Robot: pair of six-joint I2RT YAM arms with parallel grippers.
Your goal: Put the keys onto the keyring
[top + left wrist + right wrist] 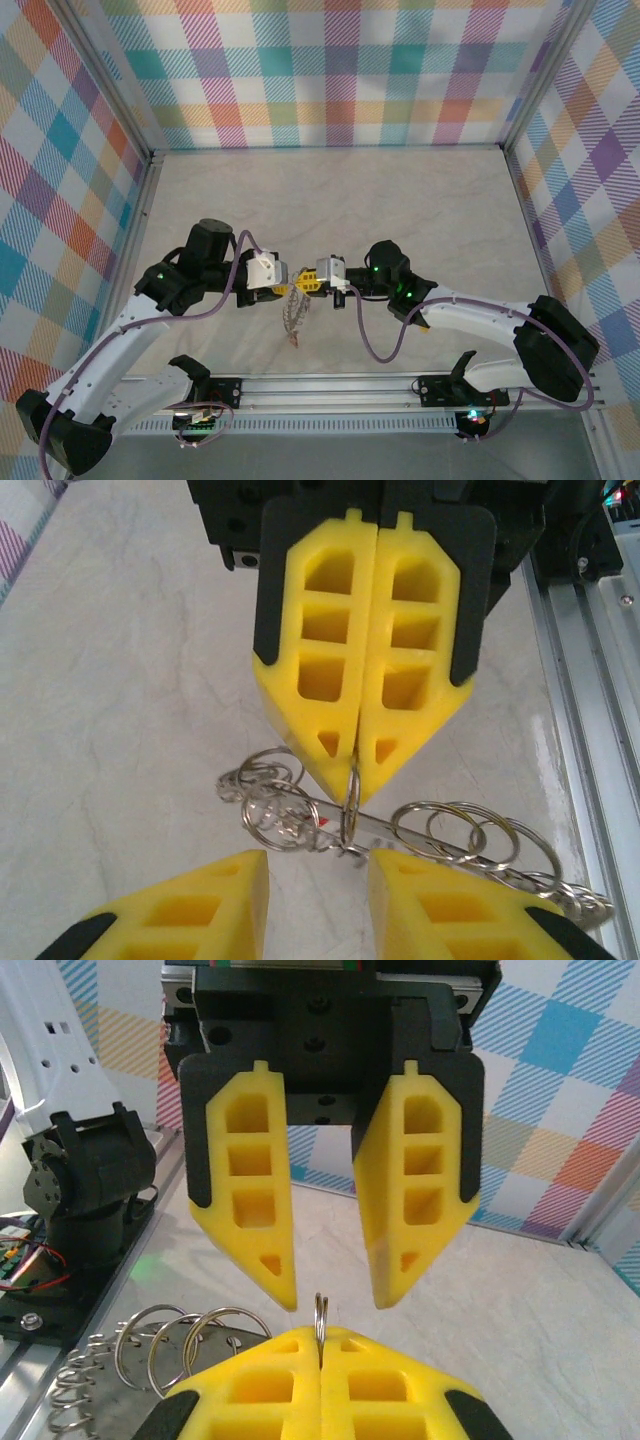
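- The pale marbled counter (330,190) lies bare behind the arms as far as the checked walls (330,70). At the near edge, an aluminium rail (330,385) runs under the two arm bases.
- Both arms meet at mid-counter, tip to tip and almost touching, so there is little room between them.
- The large silver metal keyring (420,835) with its fringe of small rings sits just below the meeting point. In the top view it trails toward the rail.
- Single keys cannot be picked out among the overlapping rings; one small red tag (322,823) shows. The bundle hangs clear of the counter.
- The yellow right fingers (330,660) are pressed together, pinching one thin upright ring (320,1315) of the keyring.
- The yellow left fingers (250,1200) stand apart with a clear gap, touching nothing, facing that ring.
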